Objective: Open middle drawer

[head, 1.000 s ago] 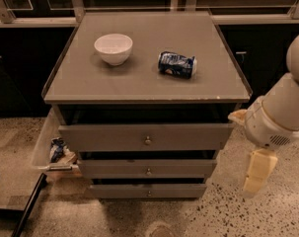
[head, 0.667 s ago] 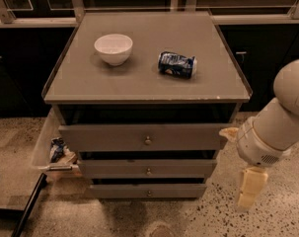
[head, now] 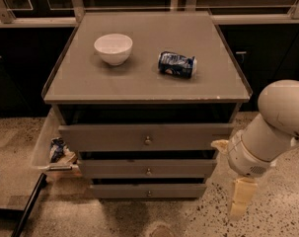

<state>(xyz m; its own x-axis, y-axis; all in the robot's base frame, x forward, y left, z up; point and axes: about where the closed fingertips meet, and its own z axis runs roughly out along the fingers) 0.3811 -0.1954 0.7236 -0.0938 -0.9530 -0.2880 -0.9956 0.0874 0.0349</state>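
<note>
A grey cabinet (head: 139, 78) has three stacked drawers. The middle drawer (head: 188, 168) is a wide grey front with a small round brass knob (head: 148, 171). It sits below the taller top drawer (head: 109, 137) and above the slim bottom drawer (head: 119, 191). The top drawer front stands out a little from the cabinet, and the middle front steps out slightly past the bottom one. My gripper (head: 241, 200) hangs cream-coloured below the white arm (head: 272, 132), to the right of the cabinet near the floor. It is apart from all the drawers and holds nothing.
A white bowl (head: 113, 48) and a crushed blue can (head: 176, 64) lie on the cabinet top. A clear bin (head: 53, 147) with clutter hangs at the cabinet's left side. A black bar (head: 28, 206) lies on the speckled floor at lower left. Dark cabinets stand behind.
My arm and gripper have moved down and slightly left, closer to the cabinet's lower right corner. The drawers, bowl and can have not moved.
</note>
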